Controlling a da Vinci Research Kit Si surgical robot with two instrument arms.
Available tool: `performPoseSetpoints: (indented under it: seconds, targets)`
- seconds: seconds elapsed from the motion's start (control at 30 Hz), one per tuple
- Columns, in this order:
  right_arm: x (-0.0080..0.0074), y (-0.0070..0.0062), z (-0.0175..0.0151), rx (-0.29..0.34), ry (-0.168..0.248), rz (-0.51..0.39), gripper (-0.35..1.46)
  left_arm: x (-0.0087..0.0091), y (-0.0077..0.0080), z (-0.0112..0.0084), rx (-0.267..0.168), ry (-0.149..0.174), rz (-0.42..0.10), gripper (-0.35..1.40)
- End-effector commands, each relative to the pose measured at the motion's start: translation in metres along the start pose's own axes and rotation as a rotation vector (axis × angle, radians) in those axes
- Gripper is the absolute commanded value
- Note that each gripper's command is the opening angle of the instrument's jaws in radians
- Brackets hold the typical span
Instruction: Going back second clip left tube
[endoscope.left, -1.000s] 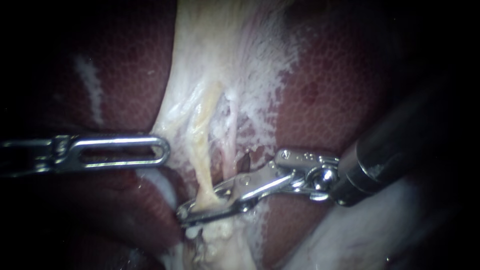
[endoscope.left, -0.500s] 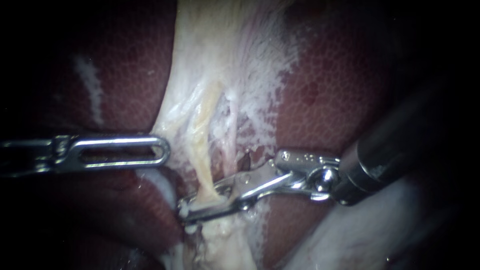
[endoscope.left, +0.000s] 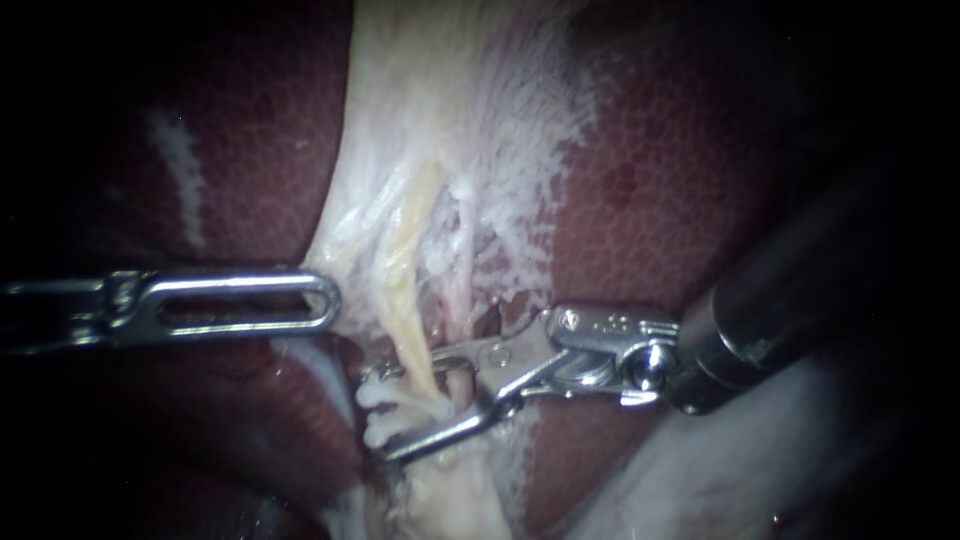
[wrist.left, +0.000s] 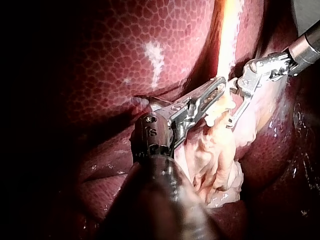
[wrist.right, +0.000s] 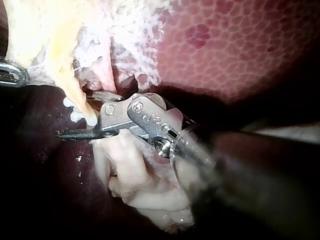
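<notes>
1. My right instrument (endoscope.left: 385, 418) comes in from the right of the left tube (endoscope.left: 408, 300). Its hand stands apart, one jaw on either side of the tube, clamping nothing. The right wrist view shows the same gap with the tube crossing it.
2. The left tube is the yellowish strand running down from the pale sheet (endoscope.left: 450, 120) and through that hand. White lumps (endoscope.left: 378, 400) sit against the tube at the level of the jaws. I cannot tell whether any of them is a clip.
3. The step in hand, as I judge it, is backing the right instrument off the tube. To do it well I would hold the hand wide and draw straight back along the shaft line, to the right of the tube. I would close only once both jaw tips are clear of the strand. Sideways or lifting drift would drag the tube with a jaw.
4. My left instrument (endoscope.left: 330, 300) lies to the left of the tube, its tip at the edge of the pale sheet. I cannot tell whether its hand is apart or together. I would not move it, so the pull on the tube does not alter during withdrawal.
5. In the way is a thinner pinkish tube (endoscope.left: 462, 290), just right of the left tube and close over the upper jaw on the retreat path. The white fibres (endoscope.left: 520, 220) beyond it could catch on the hinge.
6. Around the tube, the liver (endoscope.left: 660, 150) lies on both sides. A pale mass (wrist.right: 140, 180) lies under the right instrument's hand, below the tube.
</notes>
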Motion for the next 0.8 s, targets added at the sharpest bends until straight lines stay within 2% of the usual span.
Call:
performPoseSetpoints:
  seconds: [0.03, 0.27, 0.53, 0.8]
  targets:
    - [-0.0001, 0.0000, 0.0001, 0.001, -0.001, 0.000, 0.60, 0.0000, 0.0000, 0.0000, -0.001, -0.001, 0.001, -0.35]
    - [-0.0005, 0.0001, 0.0011, 0.012, 0.010, -0.003, 0.60, 0.0001, 0.0000, 0.0002, -0.002, -0.001, 0.002, -0.35]
    - [-0.0009, -0.0005, 0.0017, 0.038, 0.014, -0.036, 0.60, 0.0002, 0.0000, 0.0001, -0.002, -0.001, -0.004, -0.35]
    - [-0.0011, 0.0001, 0.0009, 0.022, 0.018, -0.064, 0.60, 0.0002, 0.0000, 0.0001, -0.002, -0.001, -0.004, -0.35]
